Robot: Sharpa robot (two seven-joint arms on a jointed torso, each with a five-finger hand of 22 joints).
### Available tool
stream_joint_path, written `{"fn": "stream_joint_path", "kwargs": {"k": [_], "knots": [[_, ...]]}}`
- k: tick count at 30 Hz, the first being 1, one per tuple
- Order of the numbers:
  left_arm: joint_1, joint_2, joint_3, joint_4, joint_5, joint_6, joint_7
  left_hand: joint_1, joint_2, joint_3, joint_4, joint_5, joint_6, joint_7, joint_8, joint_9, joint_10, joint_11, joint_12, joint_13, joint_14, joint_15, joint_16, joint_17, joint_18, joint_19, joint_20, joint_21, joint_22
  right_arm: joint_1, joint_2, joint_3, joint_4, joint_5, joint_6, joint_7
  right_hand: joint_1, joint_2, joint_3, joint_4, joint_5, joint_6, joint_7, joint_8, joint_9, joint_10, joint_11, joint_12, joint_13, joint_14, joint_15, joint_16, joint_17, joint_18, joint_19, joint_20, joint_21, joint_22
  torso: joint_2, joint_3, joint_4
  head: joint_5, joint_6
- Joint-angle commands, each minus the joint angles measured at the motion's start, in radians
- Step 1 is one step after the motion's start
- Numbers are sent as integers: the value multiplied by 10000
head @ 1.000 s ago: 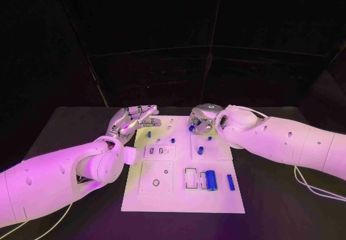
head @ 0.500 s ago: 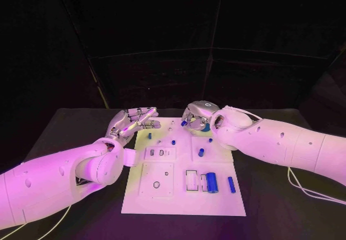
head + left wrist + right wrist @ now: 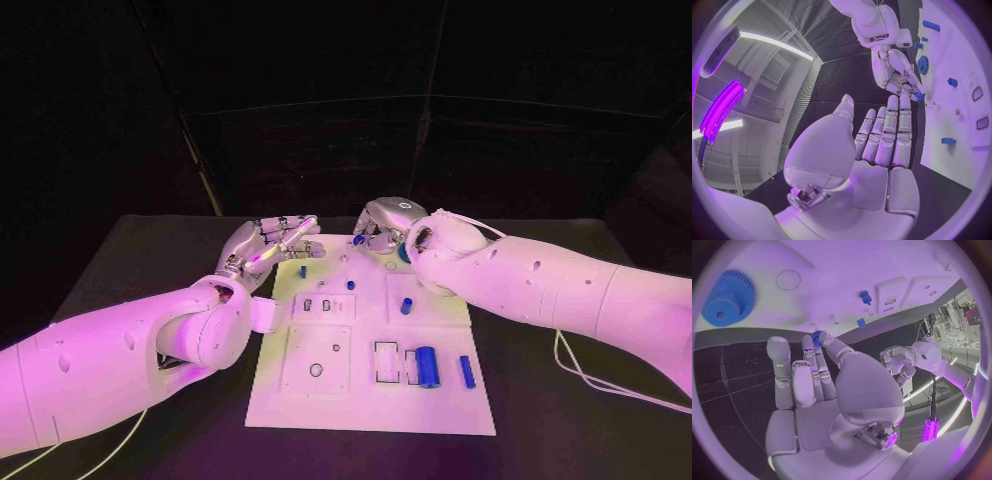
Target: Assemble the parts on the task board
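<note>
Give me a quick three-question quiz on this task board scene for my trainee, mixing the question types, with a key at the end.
1. True or false: the left hand holds a part.
2. What does the right hand pinch? A) a small blue part B) the blue gear C) a cable
3. Fill in: the large blue cylinder lies at the end of the task board that is ____ the robot (nearest or farthest from).
Key: 1 false; 2 A; 3 nearest.

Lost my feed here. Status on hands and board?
Left hand open, off the task board's left edge. Right hand pinching a small blue part over the far edge. Nothing blocking.
</note>
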Motion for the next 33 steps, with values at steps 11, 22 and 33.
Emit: {"fn": "stream_joint_path", "kwargs": {"k": [11, 22, 33], "knots": [[49, 18, 10, 16, -67, 129, 27, 71, 57, 24, -72, 55, 88, 65, -73, -12, 51, 6, -67, -15, 81, -16, -63, 26, 130, 76, -25, 43, 5, 27, 613, 9, -714, 17, 199, -8, -51, -61, 7, 107, 4, 38, -24, -6, 72, 35, 13, -99, -8, 467, -47, 66, 24, -158, 25, -33, 63, 14, 26, -5, 1, 34, -36], [89, 14, 10, 48, -67, 124, -1, 71, 57, 24, -72, 55, 88, 65, -73, -12, 51, 6, -67, -15, 81, -16, -63, 26, 130, 76, -25, 43, 5, 26, 894, 8, -1066, -190, 337, -340, -71, -95, 8, 159, 11, 20, -15, -27, 67, 17, 23, -117, -9, 464, -39, 69, 18, -156, 8, -28, 56, -4, 48, -5, 2, 80, -55], [100, 17, 10, 48, -67, 128, -11, 76, 65, 24, -80, 55, 92, 62, -79, -12, 50, 4, -75, -16, 81, -16, -71, 31, 129, 79, -27, 41, 2, 26, 1008, 7, -1192, -359, 745, -552, -75, -158, 9, 193, 9, -7, -3, -53, 61, -13, 34, -137, -11, 456, -31, 61, -5, -153, -15, -22, 46, -27, 44, -5, -17, 102, -102]]}}
